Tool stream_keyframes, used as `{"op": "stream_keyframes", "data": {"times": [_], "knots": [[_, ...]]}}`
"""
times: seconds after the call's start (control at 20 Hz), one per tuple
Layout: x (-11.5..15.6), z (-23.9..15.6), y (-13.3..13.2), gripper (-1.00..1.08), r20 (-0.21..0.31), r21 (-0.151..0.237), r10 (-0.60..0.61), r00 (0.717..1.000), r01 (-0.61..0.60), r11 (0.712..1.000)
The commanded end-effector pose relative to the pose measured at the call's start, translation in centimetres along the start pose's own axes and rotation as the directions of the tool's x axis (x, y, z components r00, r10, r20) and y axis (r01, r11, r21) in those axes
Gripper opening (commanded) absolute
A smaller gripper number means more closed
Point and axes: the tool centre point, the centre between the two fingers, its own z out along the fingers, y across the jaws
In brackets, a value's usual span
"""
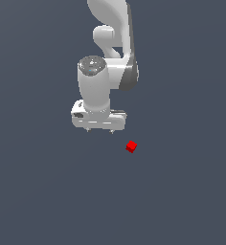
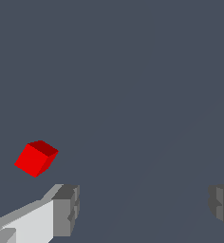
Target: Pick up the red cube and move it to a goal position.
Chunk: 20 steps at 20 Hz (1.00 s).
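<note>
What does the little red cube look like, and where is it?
The red cube is tiny, bright red and plain on every face, with one side in darker shade. It looks smooth and solid. It sits alone on the flat dark grey floor, turned at an angle to the tool rather than squared up with it. Nothing touches it. In the exterior view it lies below and to the right of the white tool, which is open; in the wrist view it is outside the fingers.

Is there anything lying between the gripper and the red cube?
No. In the exterior view, only bare grey floor separates the gripper from the red cube. The wrist view agrees: nothing sits between the cube and the open fingers.
</note>
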Motion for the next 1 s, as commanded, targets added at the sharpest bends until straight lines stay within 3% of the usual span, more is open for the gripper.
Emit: {"op": "stream_keyframes", "data": {"times": [0.0, 0.5, 0.95], "knots": [[0.0, 0.0, 0.0, 1.0, 0.0, 0.0, 0.0, 1.0, 0.0, 1.0], [-0.5, 1.3, -1.2, 1.0, 0.001, 0.0, 0.047, 0.999, -0.047, 0.999], [-1.6, 4.5, -4.4, 1.0, 0.004, 0.0, 0.17, 0.985, -0.17, 0.985]]}}
